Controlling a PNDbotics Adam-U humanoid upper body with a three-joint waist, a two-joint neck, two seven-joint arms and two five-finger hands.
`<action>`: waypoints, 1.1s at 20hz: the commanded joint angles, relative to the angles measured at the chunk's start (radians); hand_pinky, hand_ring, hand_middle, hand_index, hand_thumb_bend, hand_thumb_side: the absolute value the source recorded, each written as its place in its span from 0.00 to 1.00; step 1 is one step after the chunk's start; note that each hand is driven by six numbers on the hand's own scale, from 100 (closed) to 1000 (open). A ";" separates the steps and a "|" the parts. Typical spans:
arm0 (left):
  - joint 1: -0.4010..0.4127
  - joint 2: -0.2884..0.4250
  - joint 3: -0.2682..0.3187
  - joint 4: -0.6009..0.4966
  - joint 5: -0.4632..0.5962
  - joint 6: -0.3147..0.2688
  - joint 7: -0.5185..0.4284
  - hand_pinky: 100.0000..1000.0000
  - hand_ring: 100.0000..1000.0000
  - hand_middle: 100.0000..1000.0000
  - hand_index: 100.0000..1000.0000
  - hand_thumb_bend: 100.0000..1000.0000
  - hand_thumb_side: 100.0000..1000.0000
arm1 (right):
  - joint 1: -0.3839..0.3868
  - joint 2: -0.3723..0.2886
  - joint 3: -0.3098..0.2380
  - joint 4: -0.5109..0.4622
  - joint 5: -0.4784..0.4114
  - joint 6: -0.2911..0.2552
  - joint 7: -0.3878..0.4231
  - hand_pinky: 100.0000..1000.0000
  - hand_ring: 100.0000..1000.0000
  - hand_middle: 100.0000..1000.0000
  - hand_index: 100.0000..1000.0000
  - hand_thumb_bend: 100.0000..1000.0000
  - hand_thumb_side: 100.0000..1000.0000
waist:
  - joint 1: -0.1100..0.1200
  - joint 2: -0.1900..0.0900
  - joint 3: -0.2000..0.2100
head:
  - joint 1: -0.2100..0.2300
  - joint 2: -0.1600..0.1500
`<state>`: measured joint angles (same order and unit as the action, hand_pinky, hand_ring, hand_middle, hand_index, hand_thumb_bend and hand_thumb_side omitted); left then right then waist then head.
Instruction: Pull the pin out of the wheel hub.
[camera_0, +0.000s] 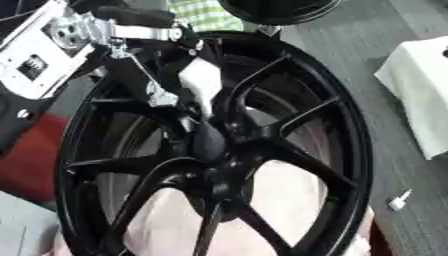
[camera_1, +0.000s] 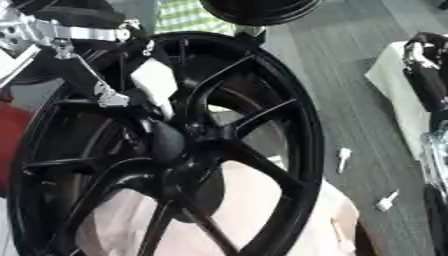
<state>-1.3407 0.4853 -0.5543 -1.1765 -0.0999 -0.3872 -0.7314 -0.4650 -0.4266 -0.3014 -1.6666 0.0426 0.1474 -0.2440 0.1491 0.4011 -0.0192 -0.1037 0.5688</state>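
Note:
A big black spoked wheel (camera_0: 289, 150) stands close in front of me and fills most of both views. Its dark hub (camera_0: 213, 142) sits at the centre, and I cannot make out a pin in it. My left arm comes in from the upper left with silver joints. My left hand (camera_0: 175, 107) reaches down between the spokes to just above the hub, black against the black wheel. A white piece (camera_0: 201, 80) shows in that hand; I cannot tell what it is. My right hand (camera_1: 423, 55) shows dark at the right edge, away from the wheel.
Small white pin-like pieces (camera_1: 344, 159) (camera_1: 385, 201) lie on the grey floor right of the wheel. A white cloth-covered surface (camera_0: 420, 85) stands at the right. Another black wheel (camera_0: 280, 10) is at the top. A red thing (camera_0: 31, 155) lies behind the wheel's left side.

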 joint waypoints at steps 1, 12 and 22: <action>-0.032 0.021 0.046 -0.019 0.053 -0.138 -0.176 0.57 0.41 0.12 0.35 0.00 0.16 | -0.007 -0.021 0.001 -0.021 0.004 0.005 -0.002 0.88 0.85 0.54 0.76 0.00 0.50 | 0.006 -0.013 0.003 | 0.001 -0.006; -0.079 0.088 0.267 0.017 0.253 0.034 -0.176 0.51 0.31 0.00 0.19 0.00 0.16 | 0.017 -0.031 -0.005 -0.017 0.000 0.010 -0.018 0.88 0.85 0.54 0.76 0.00 0.50 | 0.009 -0.041 0.035 | -0.019 0.018; 0.233 0.435 0.528 -0.040 0.455 0.039 0.031 0.51 0.34 0.01 0.25 0.00 0.16 | 0.057 -0.052 -0.040 -0.023 -0.002 0.014 -0.053 0.88 0.85 0.54 0.76 0.00 0.50 | 0.007 -0.068 0.119 | -0.103 0.046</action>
<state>-1.0964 0.8412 -0.0687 -1.1995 0.3318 -0.3386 -0.7269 -0.4016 -0.4454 -0.3299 -1.6666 0.0424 0.1620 -0.2881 0.1521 0.3817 0.1007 -0.1937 0.6143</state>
